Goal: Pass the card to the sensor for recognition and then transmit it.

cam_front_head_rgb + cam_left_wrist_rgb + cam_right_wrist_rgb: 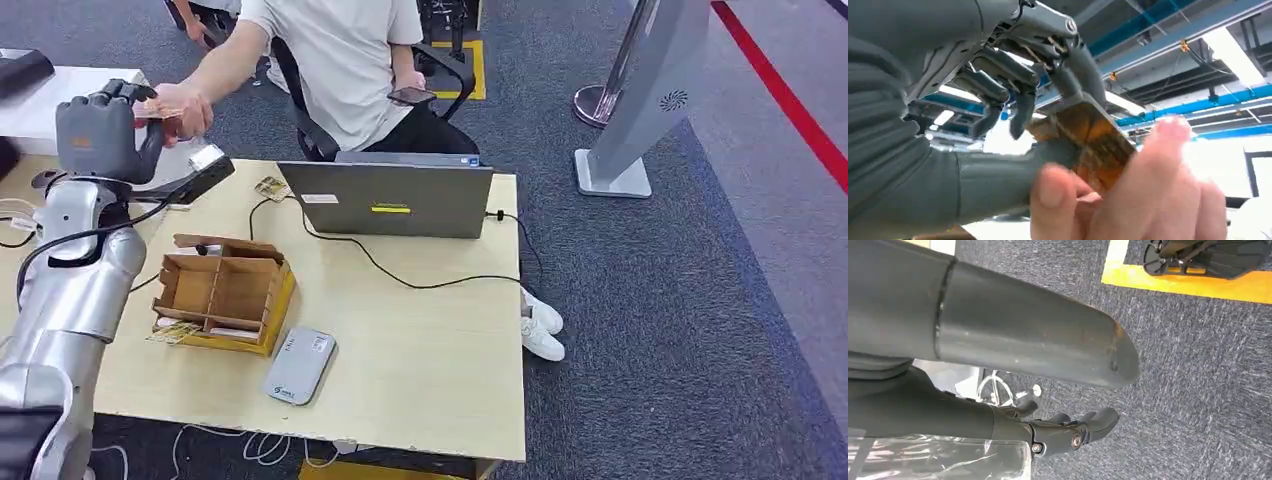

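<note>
My left hand (pixel 100 135) is raised at the table's far left and pinches a brown-orange card (pixel 1098 145) between its thumb and fingers (pixel 1075 65). A person's hand (pixel 185 105) reaches in from behind the table and grips the same card (pixel 150 112); its fingers (pixel 1148 190) lie on the card's free end. The black camera (pixel 205 160) on my left wrist sits just below and to the right of both hands. My right hand (pixel 1073 435) hangs over the carpet with its dark fingers loosely apart and nothing in them.
A person in a white shirt (pixel 345 60) sits behind the table (pixel 420 370). On it are a grey laptop (pixel 400 200) with a black cable, an open cardboard box (pixel 225 290), a flat grey device (pixel 300 365) and another card (pixel 272 187). A grey pillar (pixel 640 100) stands at the right.
</note>
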